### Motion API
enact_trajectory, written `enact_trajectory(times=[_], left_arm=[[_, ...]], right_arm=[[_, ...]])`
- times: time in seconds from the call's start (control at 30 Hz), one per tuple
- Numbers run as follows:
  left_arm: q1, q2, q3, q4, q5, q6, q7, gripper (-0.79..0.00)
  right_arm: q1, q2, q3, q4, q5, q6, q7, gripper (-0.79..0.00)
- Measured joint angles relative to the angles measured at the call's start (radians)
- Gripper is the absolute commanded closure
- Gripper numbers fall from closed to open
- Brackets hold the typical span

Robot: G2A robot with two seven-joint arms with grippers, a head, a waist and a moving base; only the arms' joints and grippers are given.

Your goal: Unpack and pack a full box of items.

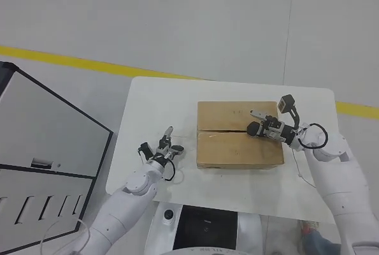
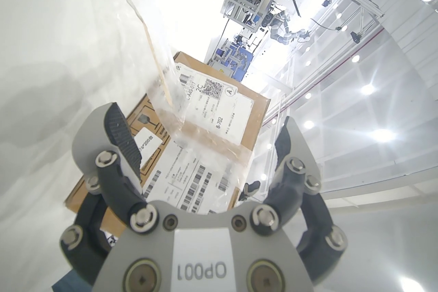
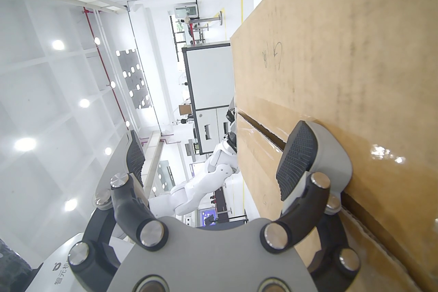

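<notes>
Sitting closed on the white surface [image 1: 164, 102], the cardboard box [image 1: 230, 143] has the right end effector [image 1: 250, 123] released over its top seam. The left end effector [image 1: 174, 141], also released, is beside it.

Top view: set high above both arms, facing straight down on the white counter [image 1: 170, 102]; far enough off to take in the whole cardboard box [image 1: 237, 131] and the floor around.
Left wrist view: low over the counter, just behind the left end effector [image 2: 202, 129], facing right at the box's labelled side, near.
Right wrist view: just behind the right end effector [image 3: 219, 141], hard against the box top, facing left along the flap seam [image 3: 260, 132].
Shared: box in all three; seam in top and right wrist views.
</notes>
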Motion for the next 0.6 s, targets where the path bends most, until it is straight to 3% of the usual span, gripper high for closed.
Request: enact_trajectory(times=[0.3,0.33,0.5,0.6], left_arm=[[-0.065,-0.044,0.058,0.095,0.020,-0.059,0.072,-0.785],[-0.074,-0.048,0.062,0.108,0.021,-0.063,0.075,-0.748],[-0.124,-0.069,0.077,0.185,0.031,-0.074,0.085,-0.785],[-0.137,-0.080,0.085,0.214,0.037,-0.083,0.096,-0.705]], right_arm=[[0.000,0.000,0.000,0.000,0.000,0.000,0.000,-0.785],[0.000,0.000,0.000,0.000,0.000,0.000,0.000,-0.785],[0.000,0.000,0.000,0.000,0.000,0.000,0.000,-0.785],[0.000,0.000,0.000,0.000,0.000,0.000,0.000,-0.785]])
